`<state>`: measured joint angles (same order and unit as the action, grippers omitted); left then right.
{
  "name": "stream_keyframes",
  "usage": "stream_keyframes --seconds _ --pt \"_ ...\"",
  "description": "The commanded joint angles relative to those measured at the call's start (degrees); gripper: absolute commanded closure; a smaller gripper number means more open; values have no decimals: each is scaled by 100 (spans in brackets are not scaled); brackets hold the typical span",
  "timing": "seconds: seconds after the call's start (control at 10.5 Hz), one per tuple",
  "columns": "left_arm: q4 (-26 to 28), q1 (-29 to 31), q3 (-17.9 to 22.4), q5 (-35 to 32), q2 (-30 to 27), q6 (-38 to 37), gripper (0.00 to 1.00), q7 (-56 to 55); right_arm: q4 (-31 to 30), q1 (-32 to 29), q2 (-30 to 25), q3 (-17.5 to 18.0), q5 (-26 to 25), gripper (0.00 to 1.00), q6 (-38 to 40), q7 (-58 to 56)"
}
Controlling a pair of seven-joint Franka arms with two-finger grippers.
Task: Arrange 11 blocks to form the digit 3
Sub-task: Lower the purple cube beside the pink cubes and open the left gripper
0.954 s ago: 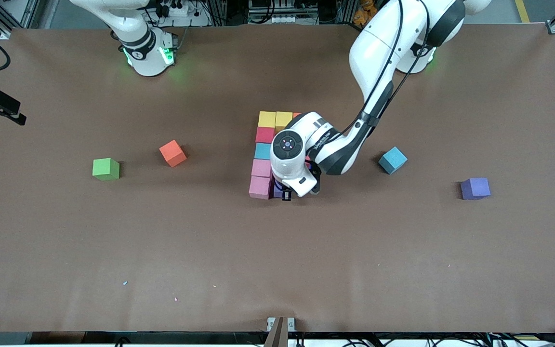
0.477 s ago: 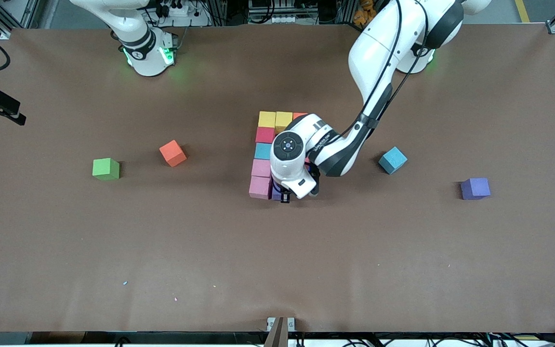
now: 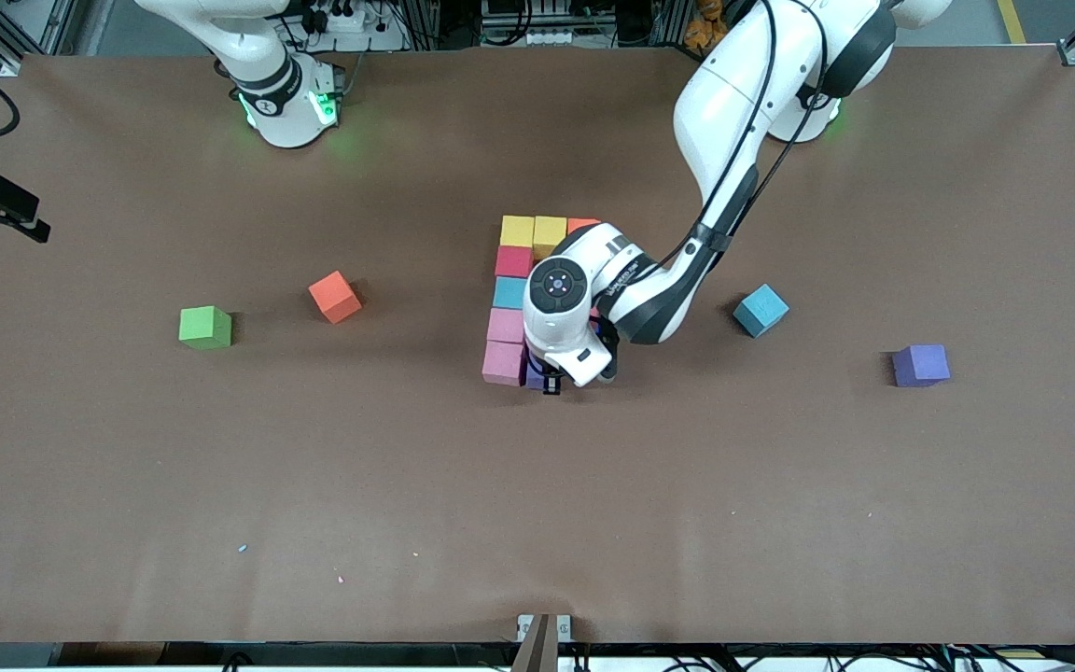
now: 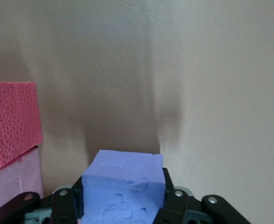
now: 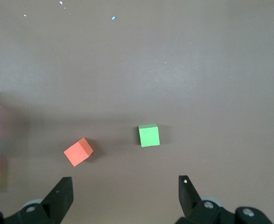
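**My left gripper holds a purple cube at the near end of the column**

The brown table (image 3: 220,485) is the largest thing here. My left arm (image 3: 733,121) reaches from its base down to the middle of the table. My right arm (image 3: 258,75) waits at its own base.

In the middle stands the unfinished digit 3 (image 3: 511,299), made of touching matte foam cubes. Its column runs toward the front camera: a yellow cube (image 3: 517,231), a red cube (image 3: 513,261), a light blue cube (image 3: 509,293), a pink cube (image 3: 506,326) and a second pink cube (image 3: 503,363). Beside the first yellow cube, toward the left arm's end, is a second yellow cube (image 3: 549,230), then a small part of an orange-red cube (image 3: 579,224); my wrist covers the rest.

My left gripper (image 4: 123,205) is clenched on a purple foam cube (image 4: 123,191), low at the table, just beside the nearest pink cube. Whether the two cubes touch, I cannot tell.

My right gripper (image 5: 125,193) has its fingers spread wide and holds nothing; it is high over the right arm's end of the table.

Loose cubes lie apart: a green cube (image 3: 205,328) and an orange cube (image 3: 334,297) toward the right arm's end, another light blue cube (image 3: 760,310) and another purple cube (image 3: 921,365) toward the left arm's end.
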<state>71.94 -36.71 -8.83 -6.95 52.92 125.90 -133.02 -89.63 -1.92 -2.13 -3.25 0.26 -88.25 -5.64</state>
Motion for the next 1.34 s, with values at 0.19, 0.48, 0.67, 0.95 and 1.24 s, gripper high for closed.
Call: stream_keyframes --seconds 0.19,0.48,0.67,0.95,1.24 --pt "-154 -99 75 159 139 5 100 -170 16 -116 -86 70 -17 0 -8 -43" --pt "-163 -90 75 159 183 14 100 -303 7 -107 -86 79 -17 0 -8 -34" --pt "-163 -99 66 159 175 14 99 -303 7 -116 -86 70 -17 0 -8 -34" --pt "-172 -99 48 159 166 14 97 -268 7 -107 -86 70 -17 0 1 -34" --pt "-172 -99 22 159 166 119 97 -259 7 -107 -86 70 -17 0 1 -34"
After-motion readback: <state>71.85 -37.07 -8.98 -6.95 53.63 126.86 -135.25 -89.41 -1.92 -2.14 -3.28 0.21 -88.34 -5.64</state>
